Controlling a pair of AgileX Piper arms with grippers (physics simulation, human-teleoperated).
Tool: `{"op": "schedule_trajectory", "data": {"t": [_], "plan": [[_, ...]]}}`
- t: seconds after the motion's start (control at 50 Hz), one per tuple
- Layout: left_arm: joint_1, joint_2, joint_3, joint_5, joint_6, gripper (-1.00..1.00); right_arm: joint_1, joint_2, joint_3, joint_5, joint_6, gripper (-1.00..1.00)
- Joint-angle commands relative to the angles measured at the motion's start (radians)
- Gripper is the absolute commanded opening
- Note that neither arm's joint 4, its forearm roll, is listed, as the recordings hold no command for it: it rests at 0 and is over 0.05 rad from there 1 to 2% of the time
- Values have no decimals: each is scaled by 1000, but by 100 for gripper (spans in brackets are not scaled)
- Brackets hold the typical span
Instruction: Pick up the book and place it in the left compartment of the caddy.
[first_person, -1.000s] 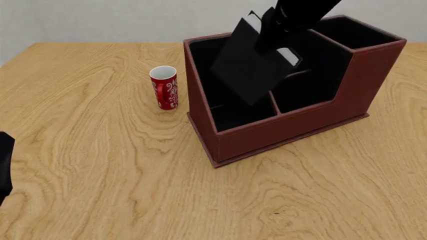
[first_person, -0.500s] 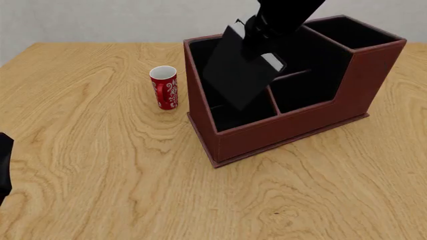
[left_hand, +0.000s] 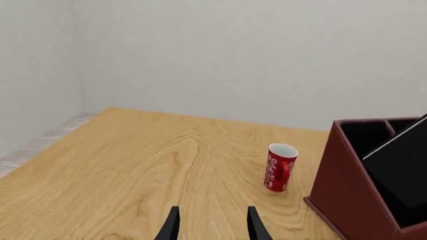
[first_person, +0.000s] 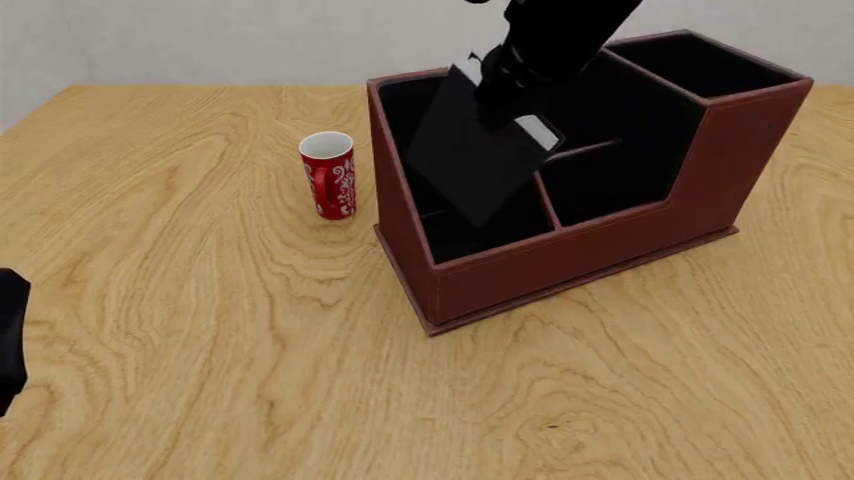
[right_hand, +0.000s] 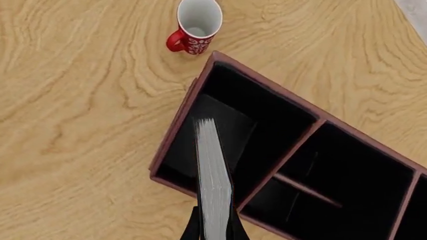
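Observation:
The black book (first_person: 474, 165) with white page edges (right_hand: 212, 175) hangs tilted in my right gripper (first_person: 511, 85), which is shut on its upper end. Its lower corner dips into the caddy's left compartment (first_person: 400, 125), close to the divider. The reddish-brown caddy (first_person: 561, 265) stands at the centre right of the table. In the right wrist view the book sits over the left compartment (right_hand: 230, 125) inside the caddy rim (right_hand: 180, 122). My left gripper (left_hand: 212, 230) is open and empty, low over the table and well left of the caddy (left_hand: 347, 195); the book (left_hand: 400, 170) shows there too.
A red cup (first_person: 328, 175) with a white pattern stands just left of the caddy; it also shows in the left wrist view (left_hand: 280, 167) and the right wrist view (right_hand: 198, 22). A dark part of the left arm (first_person: 7, 340) is at the table's left edge.
My right gripper has carried the book to the left and slightly down, so its lower corner now sits deeper in the left compartment. The left arm has not moved.

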Motion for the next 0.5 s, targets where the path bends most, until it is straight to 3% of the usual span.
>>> {"op": "schedule_trajectory", "data": {"t": [0.02, 0.5], "plan": [[1, 0, 2, 2, 4, 100, -10, 21, -21, 0, 23, -100], [3, 0, 18, -3, 14, 100, -11, 73, -9, -35, 55, -100]]}}
